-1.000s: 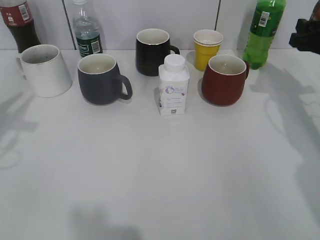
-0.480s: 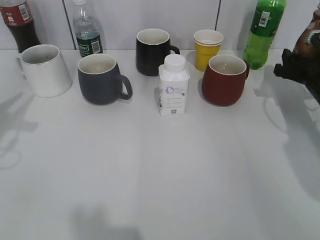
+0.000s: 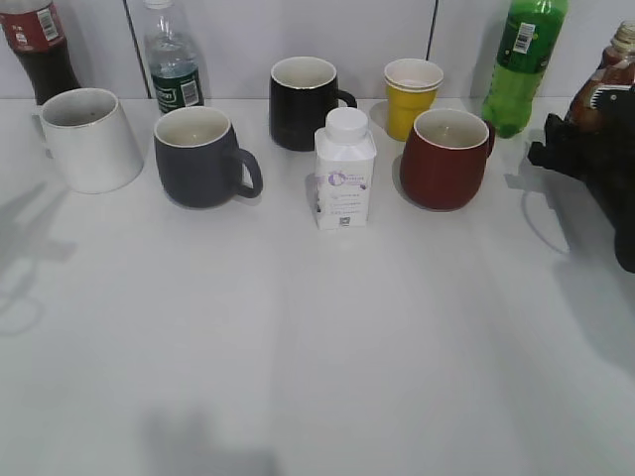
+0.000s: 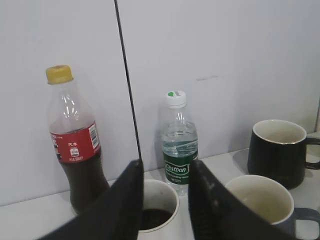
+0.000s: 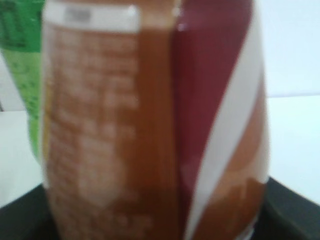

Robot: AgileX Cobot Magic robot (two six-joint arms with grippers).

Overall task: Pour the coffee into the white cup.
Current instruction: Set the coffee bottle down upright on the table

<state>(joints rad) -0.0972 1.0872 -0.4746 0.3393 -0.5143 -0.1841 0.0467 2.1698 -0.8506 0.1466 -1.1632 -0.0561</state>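
The coffee bottle (image 3: 603, 84), brown with a brown, red and white label, stands upright in the air at the far right, with my right gripper (image 3: 583, 139) shut on it. The blurred bottle (image 5: 150, 125) fills the right wrist view, with dark fingers (image 5: 20, 215) at the bottom corners. At the far left of the table sits the white cup (image 3: 89, 139). In the left wrist view my left gripper (image 4: 165, 167) is open above and in front of the white cup (image 4: 167, 192), which has dark liquid at its bottom. The left gripper is outside the exterior view.
A row holds a grey mug (image 3: 200, 156), black mug (image 3: 303, 103), white capped carton (image 3: 344, 169), yellow cup (image 3: 412, 96) and red mug (image 3: 446, 159). Along the wall stand a cola bottle (image 3: 38, 50), water bottle (image 3: 173, 59) and green soda bottle (image 3: 524, 59).
My right gripper has come in from the right edge towards the left, bringing the coffee bottle into the exterior view. The cups and the other bottles have not moved.
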